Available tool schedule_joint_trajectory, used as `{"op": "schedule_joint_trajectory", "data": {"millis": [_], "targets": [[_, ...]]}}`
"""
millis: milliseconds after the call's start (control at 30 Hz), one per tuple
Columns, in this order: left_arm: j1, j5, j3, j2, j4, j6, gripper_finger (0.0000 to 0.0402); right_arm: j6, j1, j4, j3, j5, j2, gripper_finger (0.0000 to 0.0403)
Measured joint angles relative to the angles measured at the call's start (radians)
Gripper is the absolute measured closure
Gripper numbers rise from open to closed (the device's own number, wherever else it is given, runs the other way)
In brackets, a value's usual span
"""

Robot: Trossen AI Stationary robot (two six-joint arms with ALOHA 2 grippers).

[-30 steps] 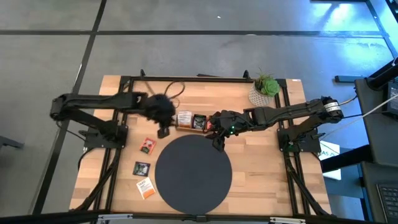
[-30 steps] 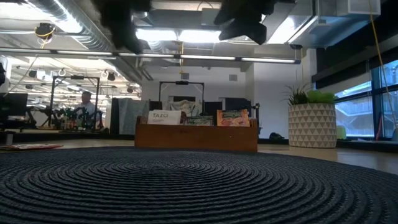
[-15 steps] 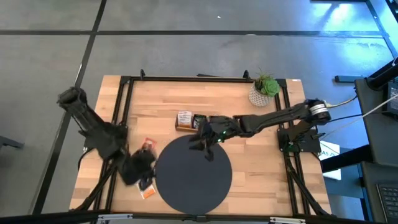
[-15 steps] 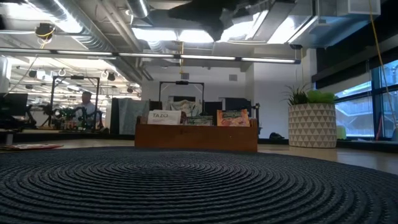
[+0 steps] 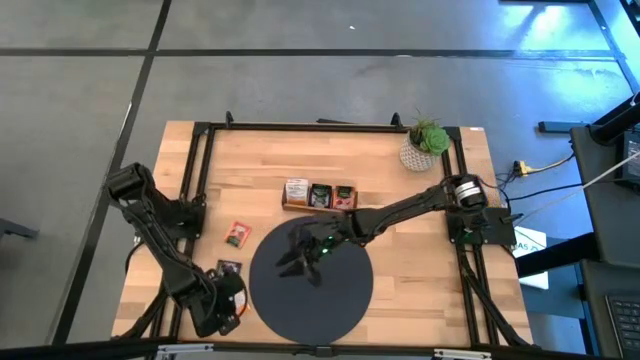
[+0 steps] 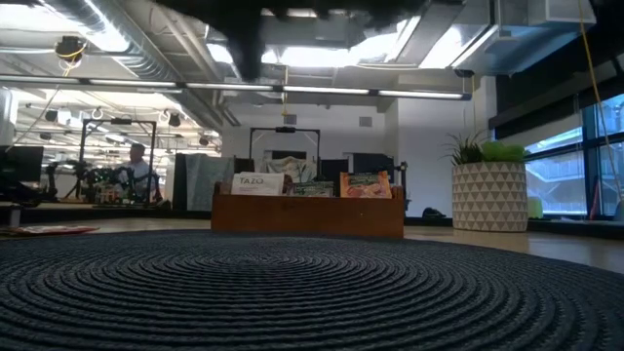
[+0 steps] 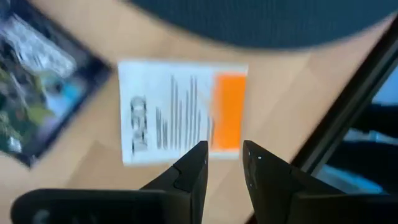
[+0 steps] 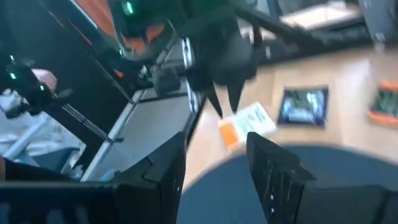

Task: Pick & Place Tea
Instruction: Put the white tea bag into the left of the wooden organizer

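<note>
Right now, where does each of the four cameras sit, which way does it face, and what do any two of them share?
High: overhead, straight down on table, mat, both arms.
Low: at table height, level across mat to tray and plant; only dark arm parts up top.
Left wrist: down past left tool, jaws apart, onto white-orange sachet by a black sachet.
Right wrist: past right tool, jaws apart, across mat toward left tool.
Shared: both wrist views show the white-orange sachet.

Loose sachets on table: three – red, black, white with orange
Wooden tray: one
Round mat: one
Potted plant: one
Arms: two
</note>
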Motion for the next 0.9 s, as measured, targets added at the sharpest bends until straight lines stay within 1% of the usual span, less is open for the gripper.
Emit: {"op": "schedule_joint_trajectory", "data": {"millis": [67,133,267,367,533,700,900], "targets": [[-0.011,0.027,0.001,0.012,0.009,0.000,0.0306,0.001,0.003,-0.028,0.088,-0.002,0.043,0.0232],[-0.024,0.025,0.002,0.030,0.005,0.001,0.0308,0.006,0.004,-0.093,0.177,-0.003,0.093,0.0232],[-0.038,-0.037,0.002,0.079,0.009,-0.001,0.0308,0.037,0.003,-0.225,0.357,-0.004,0.209,0.0232],[-0.038,-0.028,0.002,0.120,0.034,0.026,0.0306,0.101,0.004,-0.277,0.475,-0.003,0.301,0.0232],[-0.050,-0.033,0.007,0.155,0.065,0.089,0.0304,0.262,0.009,-0.336,0.649,-0.011,0.444,0.0232],[-0.077,-0.118,0.005,0.158,0.064,0.147,0.0308,0.412,0.016,-0.382,0.752,-0.011,0.550,0.0232],[-0.082,-0.197,-0.004,0.161,0.061,0.162,0.0305,0.577,0.053,-0.375,0.783,-0.011,0.617,0.0232]]}}
